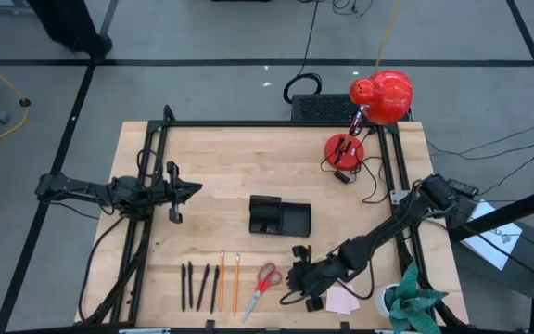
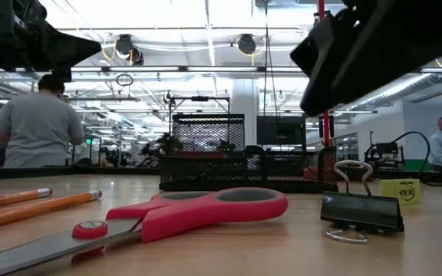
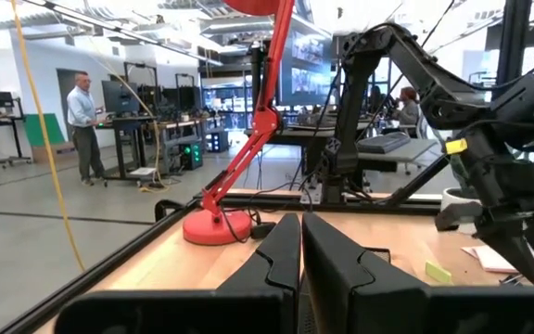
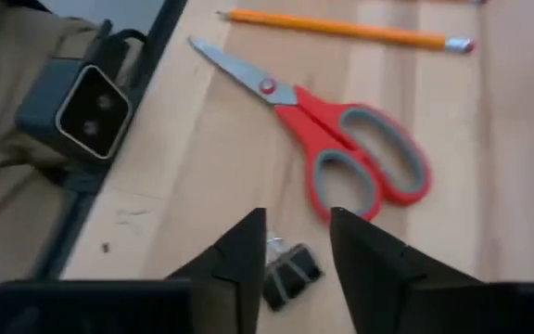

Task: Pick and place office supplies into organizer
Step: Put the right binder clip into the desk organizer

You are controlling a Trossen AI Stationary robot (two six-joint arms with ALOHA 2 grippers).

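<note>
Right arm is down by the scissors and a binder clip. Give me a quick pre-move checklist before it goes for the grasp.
1. Right gripper jaws apart: ok, open with a gap between the fingers.
2. Binder clip lined up in that gap: ok, it lies on the table between the fingertips.
3. Clip already held: not ok, the fingers stand apart from it.
4. Scissors clear of the fingers: ok, beside the clip, not touching the gripper.
5. Organizer unobstructed: ok, mid-table with nothing over it.
6. Left gripper out of the way: ok, shut, at the table's left side.
</note>
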